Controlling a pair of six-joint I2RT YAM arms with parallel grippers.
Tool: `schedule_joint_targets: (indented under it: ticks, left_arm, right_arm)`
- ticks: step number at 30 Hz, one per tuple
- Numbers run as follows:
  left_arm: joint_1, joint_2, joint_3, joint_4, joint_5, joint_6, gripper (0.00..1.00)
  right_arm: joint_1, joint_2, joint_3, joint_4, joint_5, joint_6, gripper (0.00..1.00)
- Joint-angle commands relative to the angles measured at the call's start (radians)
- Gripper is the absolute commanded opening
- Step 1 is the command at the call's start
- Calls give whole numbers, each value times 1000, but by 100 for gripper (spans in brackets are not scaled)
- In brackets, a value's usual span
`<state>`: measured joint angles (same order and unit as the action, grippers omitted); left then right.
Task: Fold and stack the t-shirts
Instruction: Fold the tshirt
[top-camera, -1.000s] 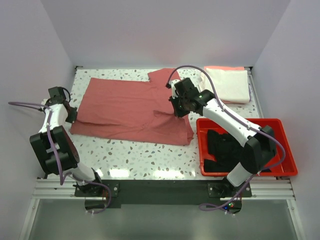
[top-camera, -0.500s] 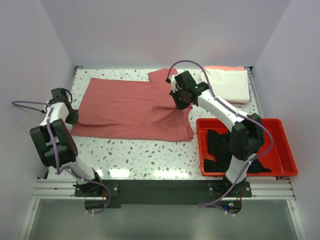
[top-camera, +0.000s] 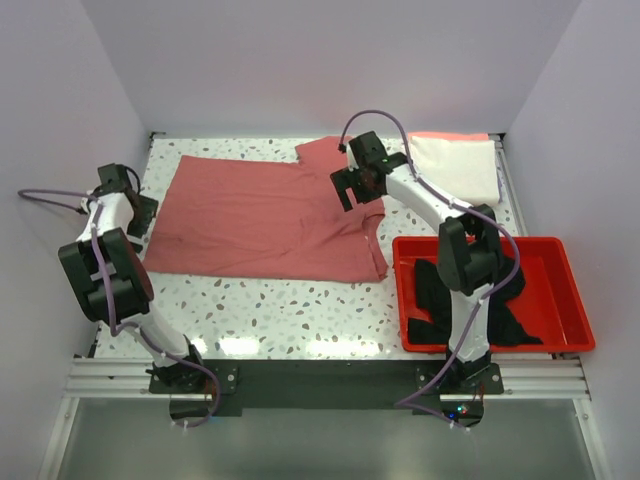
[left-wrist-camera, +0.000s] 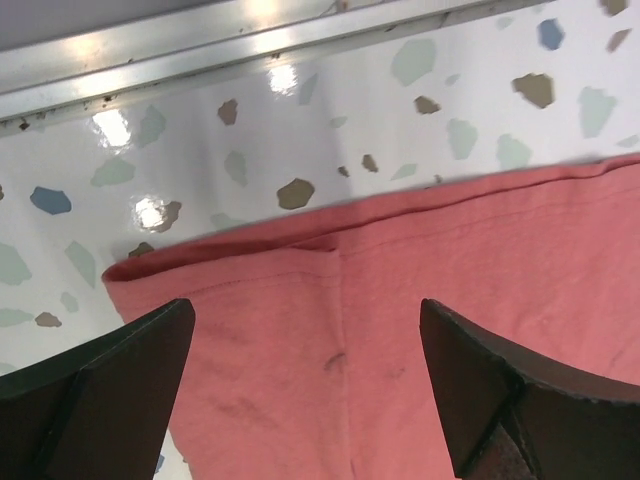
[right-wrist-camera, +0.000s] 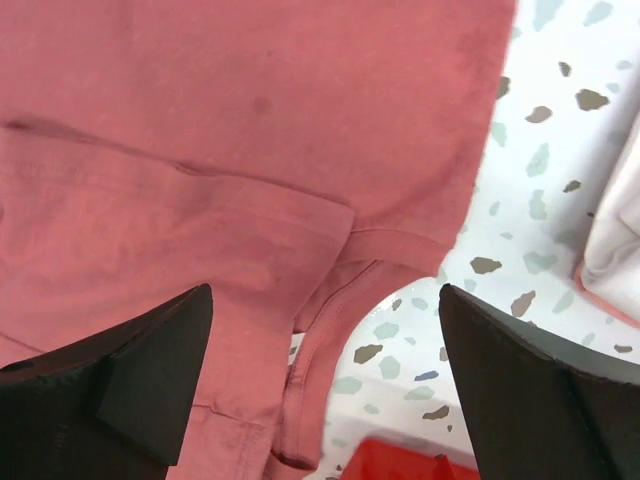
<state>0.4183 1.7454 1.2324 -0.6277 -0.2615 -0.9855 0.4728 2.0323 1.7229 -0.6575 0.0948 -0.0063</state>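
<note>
Nearest me on the right, a red tray (top-camera: 580, 345) sat on the speckled counter (top-camera: 300, 310) with the black t-shirt (top-camera: 440, 290) crumpled inside. Beyond it, the rose-red t-shirt (top-camera: 260, 215) lay flat across the middle of the counter. My left hand (left-wrist-camera: 310, 340) hovered over its left edge, fingers spread wide and holding nothing. My right hand (right-wrist-camera: 325, 330) hovered over its right end, also spread and empty. In the far right corner, the folded cream-white t-shirt (top-camera: 460, 168) rested on the peach-pink t-shirt (top-camera: 450, 135).
</note>
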Motion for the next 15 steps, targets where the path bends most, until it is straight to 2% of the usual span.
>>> schedule_joint_targets:
  ticks: [1, 3, 7, 11, 15]
  left_arm:
    - [-1, -43, 56, -23, -19, 24, 100]
    - [0, -81, 43, -20, -5, 33, 100]
    - [-13, -145, -31, 45, 67, 61, 100]
    - [-78, -150, -94, 111, 120, 74, 100]
    - [-131, -83, -88, 129, 143, 102, 100]
  right_arm:
    - [-8, -27, 57, 18, 89, 57, 99]
    - [-6, -70, 24, 22, 71, 61, 99]
    - [1, -173, -91, 74, -93, 84, 99]
    - [48, -247, -250, 134, -237, 155, 99]
    - [115, -244, -310, 171, -221, 164, 99]
